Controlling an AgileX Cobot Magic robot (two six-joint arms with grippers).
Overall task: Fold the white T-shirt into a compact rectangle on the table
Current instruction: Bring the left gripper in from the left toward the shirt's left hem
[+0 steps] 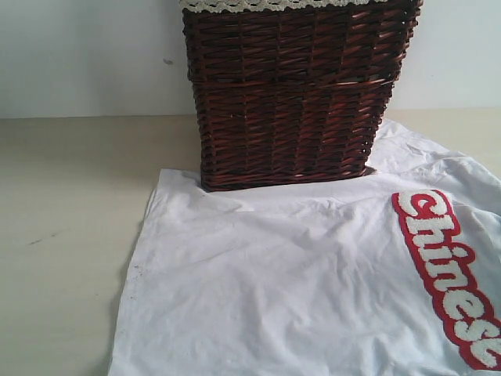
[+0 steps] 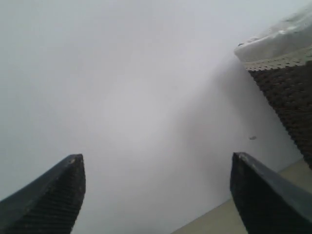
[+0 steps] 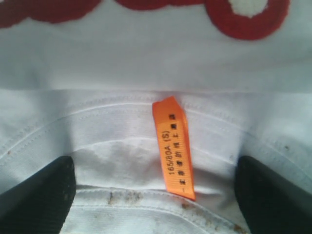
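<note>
- Exterior view: one white T-shirt (image 1: pixel 274 282) lies spread on the table (image 1: pixel 70 235), lower right of frame. Its one red patch (image 1: pixel 446 274), right edge, reads "Chinese". One dark wicker basket (image 1: pixel 290 94) with lace trim (image 1: pixel 274 4) stands upper centre, touching the shirt's upper edge.
- Left wrist view: left gripper (image 2: pixel 157 165) spread, two fingers, nothing between them; wall (image 2: pixel 122 97) behind, basket upper right.
- Right wrist view: right gripper (image 3: pixel 155 165) spread wide, shirt collar between its fingers. One orange neck tag (image 3: pixel 174 148), centre, reads "165/80A (S)".
</note>
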